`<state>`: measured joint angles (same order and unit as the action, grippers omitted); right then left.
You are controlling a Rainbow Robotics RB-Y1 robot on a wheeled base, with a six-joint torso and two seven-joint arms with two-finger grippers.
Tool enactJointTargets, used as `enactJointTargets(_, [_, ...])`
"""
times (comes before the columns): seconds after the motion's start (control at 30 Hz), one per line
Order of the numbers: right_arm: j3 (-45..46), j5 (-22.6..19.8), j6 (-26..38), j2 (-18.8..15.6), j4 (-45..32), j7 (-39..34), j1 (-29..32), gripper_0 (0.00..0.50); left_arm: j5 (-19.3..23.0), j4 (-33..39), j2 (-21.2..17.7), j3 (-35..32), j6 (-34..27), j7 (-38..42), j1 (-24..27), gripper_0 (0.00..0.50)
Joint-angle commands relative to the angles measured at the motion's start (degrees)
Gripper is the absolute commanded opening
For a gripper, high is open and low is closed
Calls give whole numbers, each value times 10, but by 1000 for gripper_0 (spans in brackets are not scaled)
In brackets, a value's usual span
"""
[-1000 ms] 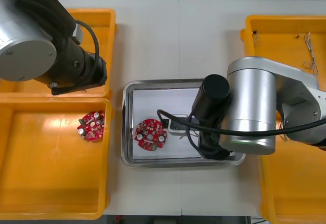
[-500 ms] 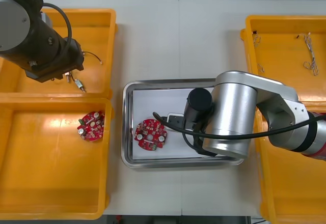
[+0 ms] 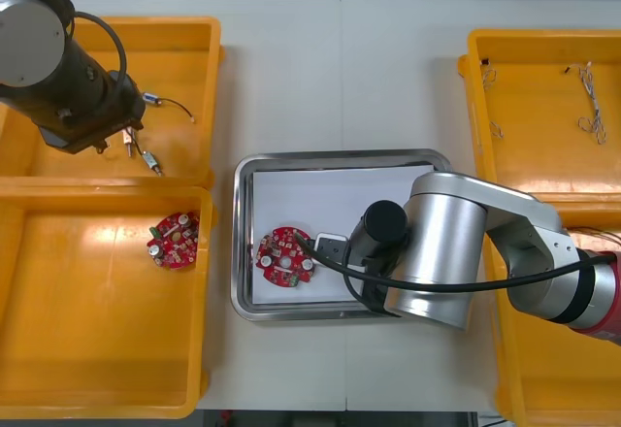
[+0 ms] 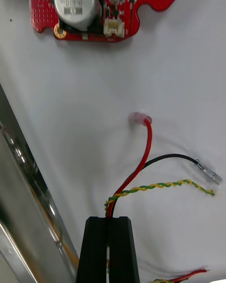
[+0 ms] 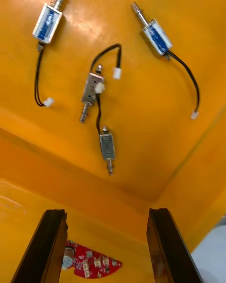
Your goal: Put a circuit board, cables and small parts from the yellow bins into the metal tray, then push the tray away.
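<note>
Lowering the red and yellow cables (image 4: 149, 144), pinched tight in the right hand (image 4: 108, 221), toward the metal tray (image 3: 335, 155), and trailing their loose ends over its white inside, close to the circuit board (image 3: 285, 256) already there. Pulling the left hand (image 5: 107, 214) back over the far left yellow bin (image 3: 184, 39), and holding its fingers spread above the small metal parts (image 5: 107, 147). Probably finishing the cable drop and lining up the parts pick next.
</note>
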<state>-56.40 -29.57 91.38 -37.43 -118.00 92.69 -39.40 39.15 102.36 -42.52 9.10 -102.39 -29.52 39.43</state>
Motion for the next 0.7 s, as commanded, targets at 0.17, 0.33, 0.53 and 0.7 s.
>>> enactJointTargets(0.17, [-2, 39, -49, 9, -7, -19, 13, 500, -7, -66, -3, 29, 33, -42, 50, 500])
enactJointTargets(0.33, [2, 46, -48, 9, -6, -19, 13, 500, 19, -114, -3, 31, 32, -53, 74, 500])
enactJointTargets(0.53, [21, 33, -39, 7, -7, -19, 13, 500, 62, -188, -3, 44, 32, -63, 115, 500])
enactJointTargets(0.7, [49, 0, -28, 7, -7, -15, 13, 500, 77, -234, -3, 77, 33, -71, 140, 500])
